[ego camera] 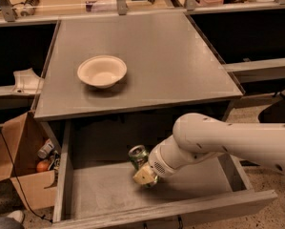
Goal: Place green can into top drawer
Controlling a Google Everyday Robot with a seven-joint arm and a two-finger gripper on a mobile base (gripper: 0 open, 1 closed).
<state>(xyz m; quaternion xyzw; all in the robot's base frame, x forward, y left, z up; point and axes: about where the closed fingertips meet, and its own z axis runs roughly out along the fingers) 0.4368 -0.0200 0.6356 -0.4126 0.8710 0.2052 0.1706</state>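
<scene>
Up on the grey table [170, 61] a cream bowl [102, 71] sits left of centre, well apart from me; beside the table's left side a brown cardboard box [18, 151] stands open with an orange round thing [43, 166] and other clutter in it; a black cable [11, 171] runs down across its front. Below the tabletop the top drawer [99, 190] is pulled out; my white arm [228, 140] reaches in from the right, over the drawer's right wall. My gripper [144, 176] hangs inside the drawer near its middle, jaws closed on the lower part of the green can [138, 156]; the can's long axis leans, silver top up and tipped toward the left, base down in my grip; whether it touches the drawer floor I cannot tell.
</scene>
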